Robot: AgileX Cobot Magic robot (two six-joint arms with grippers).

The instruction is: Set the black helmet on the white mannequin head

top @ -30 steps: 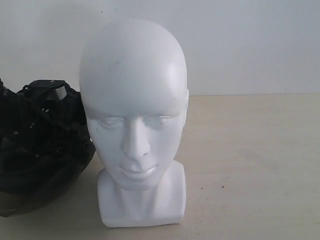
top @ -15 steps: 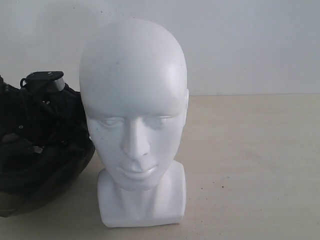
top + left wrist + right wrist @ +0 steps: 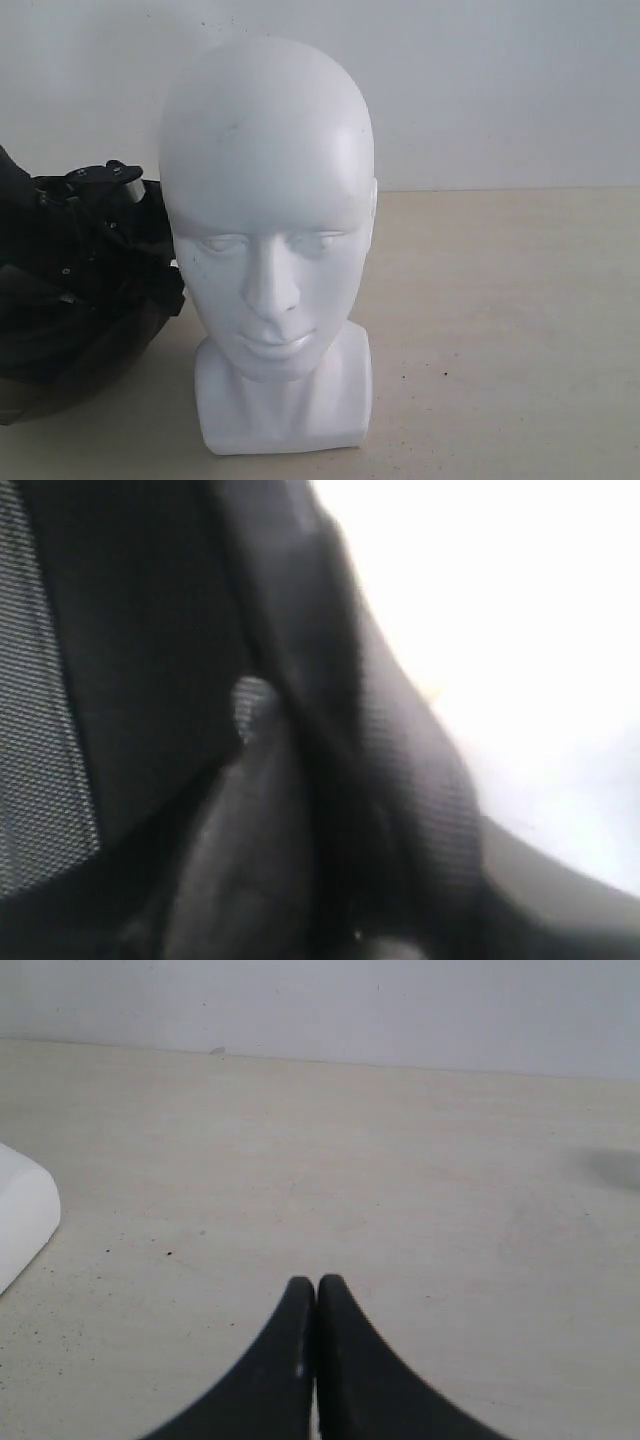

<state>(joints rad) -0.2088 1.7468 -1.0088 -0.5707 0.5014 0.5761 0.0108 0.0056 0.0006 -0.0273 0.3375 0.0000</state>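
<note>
The white mannequin head (image 3: 265, 200) stands upright on its blocky neck base in the middle of the table, facing the exterior camera. The black helmet (image 3: 70, 330) lies just to its left, opening upward, touching the head's side. My left arm's wrist (image 3: 100, 180) reaches down into the helmet. In the left wrist view, my left gripper (image 3: 340, 820) straddles the helmet rim (image 3: 400, 780); one finger (image 3: 245, 850) presses against the padded lining (image 3: 130, 630), the other is hidden behind the rim. My right gripper (image 3: 317, 1282) is shut and empty over bare table.
The beige table (image 3: 500, 330) stretches to the right of the head and ends at a white wall (image 3: 500, 90). A corner of the mannequin's base (image 3: 20, 1210) shows in the right wrist view.
My left wrist has dropped lower into the helmet. The helmet's edge beside the head has shifted and tilted up slightly. The mannequin head has not moved.
</note>
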